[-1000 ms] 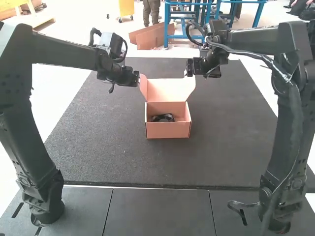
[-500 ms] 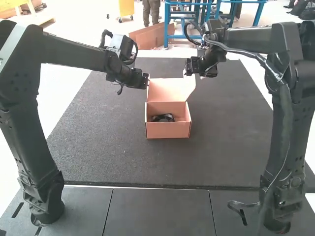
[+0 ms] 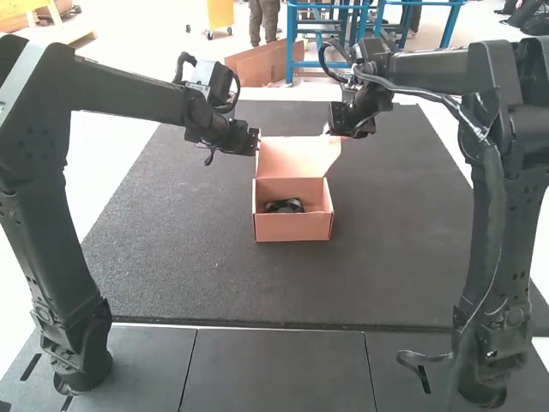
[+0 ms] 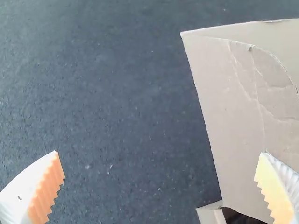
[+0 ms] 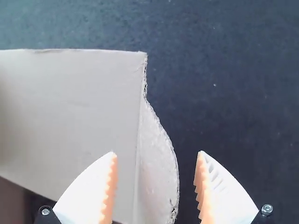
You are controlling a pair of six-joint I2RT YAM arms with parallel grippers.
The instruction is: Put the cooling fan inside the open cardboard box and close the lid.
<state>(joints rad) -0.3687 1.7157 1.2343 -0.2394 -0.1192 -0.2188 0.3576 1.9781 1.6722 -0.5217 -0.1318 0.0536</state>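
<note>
Flanking the upright lid (image 3: 296, 159) of the cardboard box (image 3: 292, 225), the left end effector (image 3: 250, 142) and right end effector (image 3: 335, 130) hang released, the right astride a corner flap. The cooling fan (image 3: 283, 206) lies inside the box, which sits mid-mat (image 3: 171, 232).

Left gripper (image 3: 250, 142) fingers spread wide, right gripper (image 3: 334, 130) fingers parted

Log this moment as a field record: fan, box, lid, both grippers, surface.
fan: cooling fan lies inside the cardboard box
lid: lid stands upright, not yet closed
left gripper: left gripper open, one upper corner of the lid between its fingers
right gripper: right gripper open, astride the lid's other upper corner
surface: box stands on a dark mat
</note>
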